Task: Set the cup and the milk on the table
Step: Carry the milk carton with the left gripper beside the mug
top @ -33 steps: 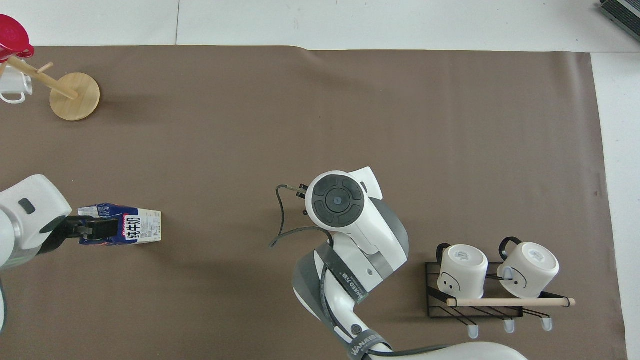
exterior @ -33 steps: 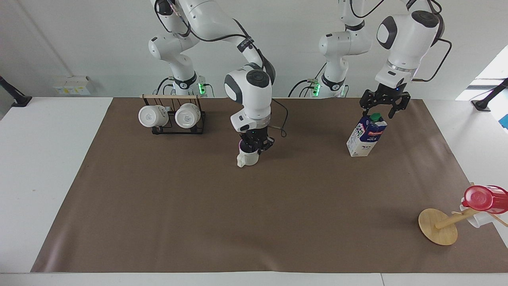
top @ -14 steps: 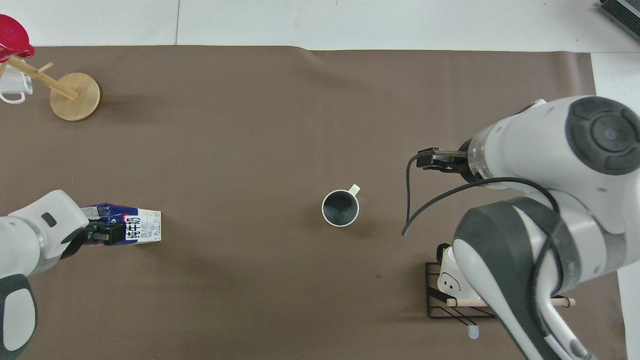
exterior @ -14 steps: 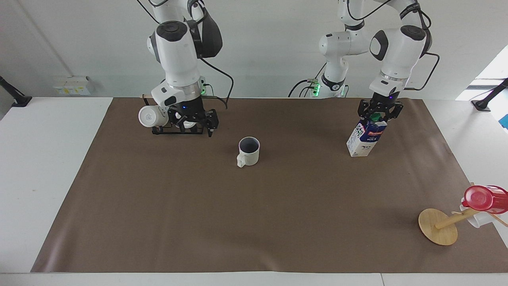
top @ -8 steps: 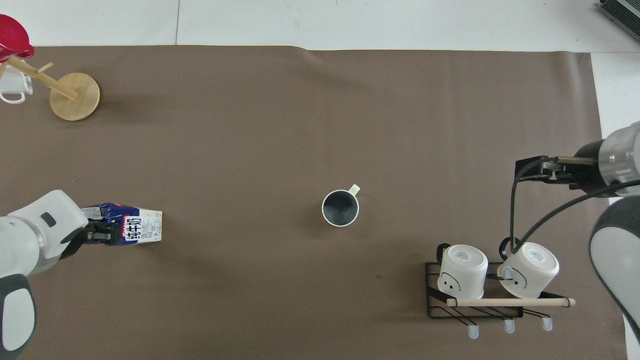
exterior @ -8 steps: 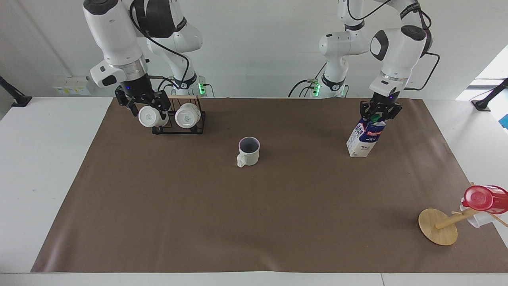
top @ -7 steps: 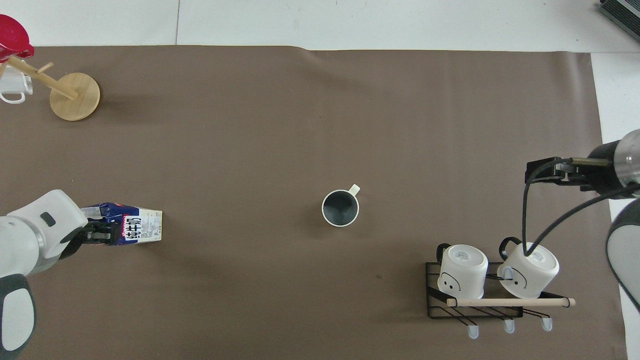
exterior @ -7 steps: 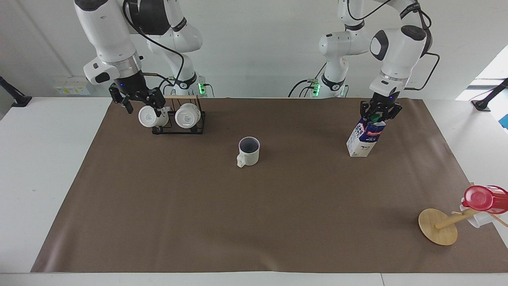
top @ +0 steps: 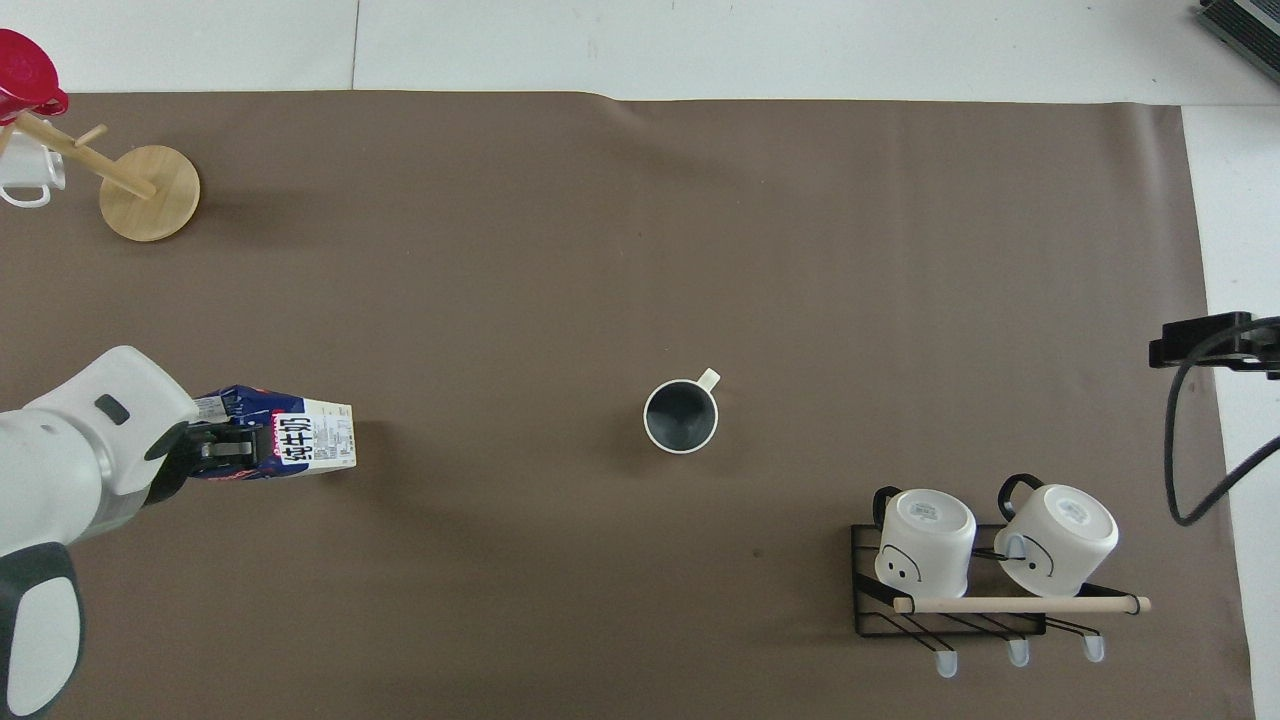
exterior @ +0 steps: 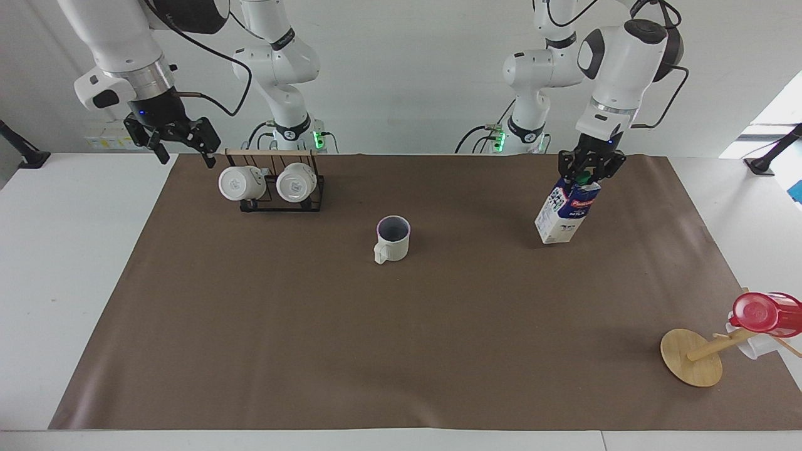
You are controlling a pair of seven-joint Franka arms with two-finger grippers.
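Observation:
The cup [exterior: 393, 239] stands upright on the brown sheet of the table [exterior: 401, 351], free of both grippers, with its handle pointing away from the robots. It also shows in the overhead view [top: 681, 416]. My left gripper [exterior: 586, 175] is shut on the green-capped top of the milk [exterior: 562, 216] and holds the carton tilted, toward the left arm's end. I cannot tell whether the carton's base touches the sheet. The overhead view shows the milk [top: 300, 445] and the left gripper [top: 222, 452] too. My right gripper [exterior: 185, 149] is open and empty, raised over the sheet's edge beside the mug rack.
A black wire rack [exterior: 276, 199] holds two white mugs near the robots, toward the right arm's end. A wooden stand [exterior: 691, 357] with a red cup [exterior: 765, 313] stands at the corner farthest from the robots, toward the left arm's end.
The right gripper let go of the cup, rose and swung away past the mug rack. The left gripper closed on the milk's top and moved the carton a little toward the cup.

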